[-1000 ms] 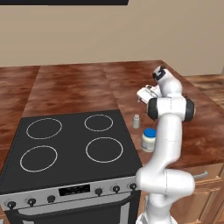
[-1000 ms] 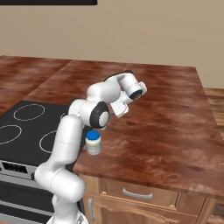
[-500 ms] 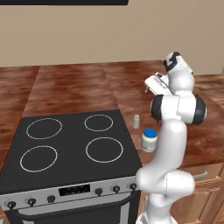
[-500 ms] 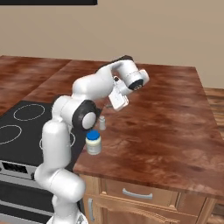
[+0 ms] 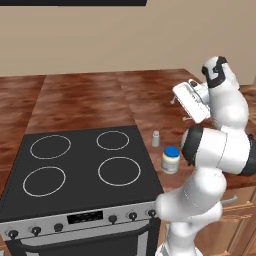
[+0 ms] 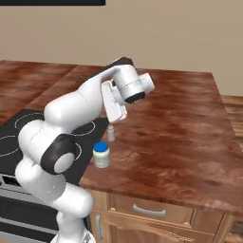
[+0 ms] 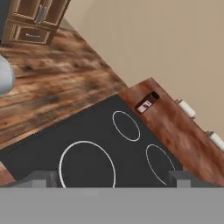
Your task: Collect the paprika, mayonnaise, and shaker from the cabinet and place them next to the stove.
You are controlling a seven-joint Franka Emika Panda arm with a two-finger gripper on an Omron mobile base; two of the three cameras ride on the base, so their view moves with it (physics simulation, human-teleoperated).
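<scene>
The black stove (image 5: 75, 170) takes up the left of the wooden counter. Just off its right edge stand the small grey-white shaker (image 5: 155, 138) (image 6: 111, 133) and, nearer the front, the blue-lidded mayonnaise (image 5: 170, 160) (image 6: 101, 154). My gripper (image 5: 178, 110) (image 6: 110, 102) hangs open and empty above and behind them, touching neither. In the hand view its fingertips (image 7: 41, 177) stand wide apart over the stove (image 7: 87, 131). Beyond the burners there, the dark paprika (image 7: 147, 103) sits on the counter strip along the stove's far edge. The cabinet is out of view.
Bare wooden counter (image 6: 180, 123) stretches right of the jars to its front edge. Drawers with silver handles (image 6: 144, 210) sit below it. The hand view also takes in wooden floor (image 7: 52, 74) and lower cabinets (image 7: 35, 17).
The arm has swung up and to the right, lifting the hand away from the shaker. The jaws stayed open. Shaker and mayonnaise have not moved.
</scene>
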